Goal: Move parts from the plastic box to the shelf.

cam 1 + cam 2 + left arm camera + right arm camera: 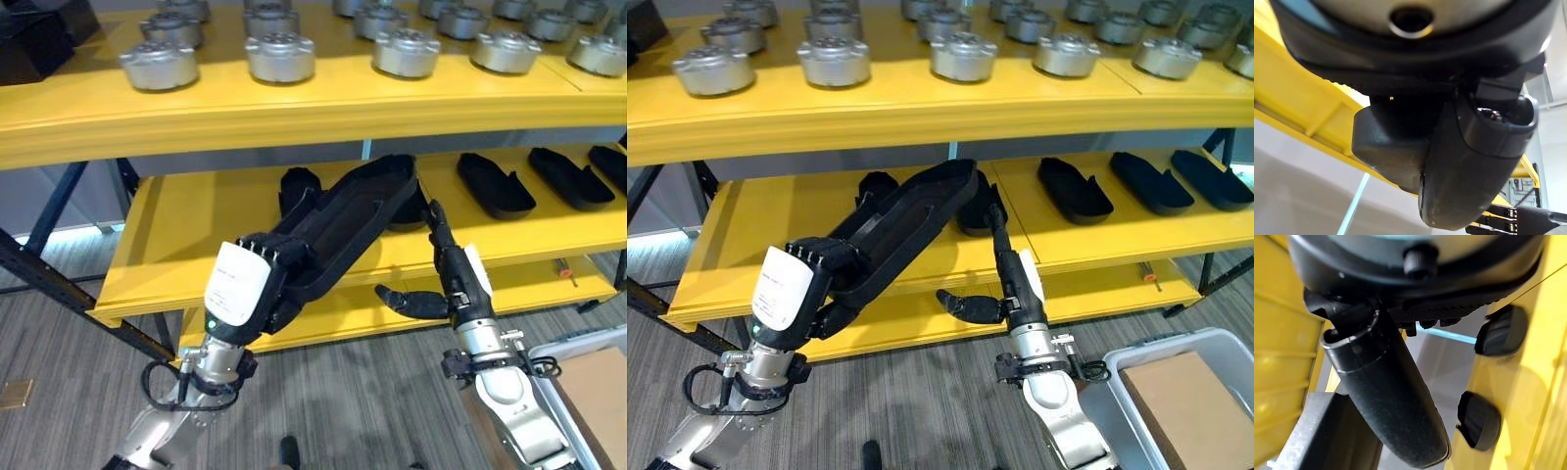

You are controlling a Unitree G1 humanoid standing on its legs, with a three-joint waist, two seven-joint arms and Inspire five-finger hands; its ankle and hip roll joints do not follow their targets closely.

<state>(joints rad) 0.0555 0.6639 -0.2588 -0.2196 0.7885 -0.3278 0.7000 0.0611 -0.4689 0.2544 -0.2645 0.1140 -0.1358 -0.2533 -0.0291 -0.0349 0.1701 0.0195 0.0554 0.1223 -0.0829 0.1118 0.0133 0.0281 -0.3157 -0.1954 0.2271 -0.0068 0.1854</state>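
Left eye view shows you the left hand [257,284] with its fingers curled around the near end of a long black part [348,220]. This part is shaped like a shallow tray, and it is lifted and tilted, so its far end reaches over the front edge of the middle level of the yellow shelf [176,220]. There it lies just beside another black part [297,186] which rests on that level.

Your right hand [446,269] is in front of the same level, to the right of the held part. Its fingers are straight and point up toward the far end of the part, and its thumb [411,302] stands out to the left. I cannot tell from these views if the fingertips touch the part. In the right wrist view the thumb [1393,406] is extended and the fingertips [1501,330] are spread before the yellow edge, so this hand is not closed on anything.

More black parts [495,184] lie in a row on the right half of the middle level. On the top level you see rows of round silver metal parts [280,56]. In the right eye view, a grey plastic box [1161,357] stands on the floor at the lower right, with a brown cardboard piece [1195,411] inside.
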